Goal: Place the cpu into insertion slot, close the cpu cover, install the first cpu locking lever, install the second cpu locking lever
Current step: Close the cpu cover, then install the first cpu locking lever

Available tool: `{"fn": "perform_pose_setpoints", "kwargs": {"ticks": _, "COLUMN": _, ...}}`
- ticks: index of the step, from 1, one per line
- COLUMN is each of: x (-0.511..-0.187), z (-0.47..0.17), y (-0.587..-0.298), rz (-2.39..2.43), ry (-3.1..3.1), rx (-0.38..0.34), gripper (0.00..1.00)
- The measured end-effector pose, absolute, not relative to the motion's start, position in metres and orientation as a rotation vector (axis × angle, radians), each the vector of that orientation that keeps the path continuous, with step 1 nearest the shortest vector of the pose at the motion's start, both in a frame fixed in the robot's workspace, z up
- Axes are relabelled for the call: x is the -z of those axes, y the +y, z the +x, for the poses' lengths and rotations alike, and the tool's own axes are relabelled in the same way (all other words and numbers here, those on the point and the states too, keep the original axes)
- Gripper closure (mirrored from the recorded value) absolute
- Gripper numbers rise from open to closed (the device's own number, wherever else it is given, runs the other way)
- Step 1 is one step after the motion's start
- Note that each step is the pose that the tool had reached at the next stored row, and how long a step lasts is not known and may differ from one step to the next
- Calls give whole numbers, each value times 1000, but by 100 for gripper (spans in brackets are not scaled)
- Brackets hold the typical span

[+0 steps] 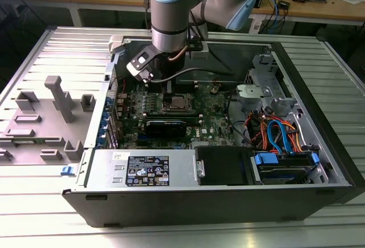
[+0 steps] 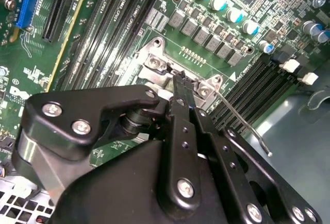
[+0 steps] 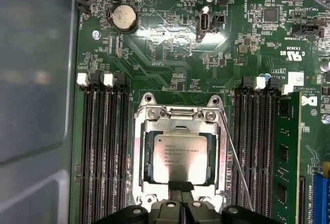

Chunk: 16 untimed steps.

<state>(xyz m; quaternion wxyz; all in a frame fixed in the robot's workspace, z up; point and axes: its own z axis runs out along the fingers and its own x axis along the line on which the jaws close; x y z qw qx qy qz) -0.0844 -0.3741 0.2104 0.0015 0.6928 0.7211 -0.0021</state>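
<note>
The cpu [image 3: 178, 158] lies flat in the insertion slot [image 1: 174, 105], its silver-grey top showing. The cpu cover [image 3: 139, 152] is down around it as a silver frame. Along one side of the socket a thin wire locking lever [image 3: 234, 157] stands free, angled away from the frame; it shows too in the second wrist view [image 2: 242, 122]. My gripper [image 3: 180, 187] is shut, its black tips together at the socket's edge on the cover rim. In the second wrist view the gripper [image 2: 180, 80] tips sit at a socket corner [image 2: 154, 64]. In the exterior view the gripper [image 1: 170, 91] hangs just over the socket.
Long black memory slots [image 3: 103, 152] flank the socket, with a green memory module [image 3: 286, 152] on one side. A coin battery [image 3: 125, 18] lies beyond. A black finned card [image 1: 165, 127], the power supply [image 1: 148, 171] and coloured cables [image 1: 279, 134] fill the case. A grey fixture [image 1: 51, 117] stands outside.
</note>
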Motion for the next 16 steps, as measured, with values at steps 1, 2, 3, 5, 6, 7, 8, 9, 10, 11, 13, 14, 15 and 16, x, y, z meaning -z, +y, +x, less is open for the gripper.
{"fn": "perform_pose_setpoints", "kwargs": {"ticks": 1, "x": -210, "z": -83, "y": -374, "rz": 2174, "ry": 2263, "rx": 7, "gripper": 89}}
{"fn": "perform_pose_setpoints", "kwargs": {"ticks": 2, "x": -210, "z": -81, "y": -374, "rz": 2175, "ry": 2263, "rx": 7, "gripper": 89}}
{"fn": "perform_pose_setpoints", "kwargs": {"ticks": 3, "x": -210, "z": -80, "y": -374, "rz": 2174, "ry": 2263, "rx": 7, "gripper": 89}}
{"fn": "perform_pose_setpoints", "kwargs": {"ticks": 5, "x": -210, "z": -76, "y": -374, "rz": 2174, "ry": 2263, "rx": 6, "gripper": 89}}
{"fn": "perform_pose_setpoints", "kwargs": {"ticks": 6, "x": -210, "z": -70, "y": -374, "rz": 2174, "ry": 2263, "rx": 6, "gripper": 89}}
{"fn": "perform_pose_setpoints", "kwargs": {"ticks": 7, "x": -210, "z": -65, "y": -374, "rz": 2174, "ry": 2263, "rx": 7, "gripper": 89}}
{"fn": "perform_pose_setpoints", "kwargs": {"ticks": 8, "x": -210, "z": -64, "y": -374, "rz": 2174, "ry": 2263, "rx": 7, "gripper": 89}}
{"fn": "perform_pose_setpoints", "kwargs": {"ticks": 9, "x": -210, "z": -64, "y": -374, "rz": 2175, "ry": 2263, "rx": 6, "gripper": 89}}
{"fn": "perform_pose_setpoints", "kwargs": {"ticks": 10, "x": -210, "z": -64, "y": -374, "rz": 2175, "ry": 2263, "rx": 7, "gripper": 89}}
{"fn": "perform_pose_setpoints", "kwargs": {"ticks": 11, "x": -210, "z": -63, "y": -374, "rz": 2174, "ry": 2263, "rx": 7, "gripper": 89}}
{"fn": "perform_pose_setpoints", "kwargs": {"ticks": 13, "x": -210, "z": -63, "y": -374, "rz": 2174, "ry": 2263, "rx": 7, "gripper": 89}}
{"fn": "perform_pose_setpoints", "kwargs": {"ticks": 14, "x": -210, "z": -63, "y": -374, "rz": 2174, "ry": 2263, "rx": 7, "gripper": 89}}
{"fn": "perform_pose_setpoints", "kwargs": {"ticks": 15, "x": -210, "z": -63, "y": -374, "rz": 2174, "ry": 2263, "rx": 7, "gripper": 89}}
{"fn": "perform_pose_setpoints", "kwargs": {"ticks": 16, "x": -210, "z": -63, "y": -374, "rz": 2174, "ry": 2263, "rx": 7, "gripper": 89}}
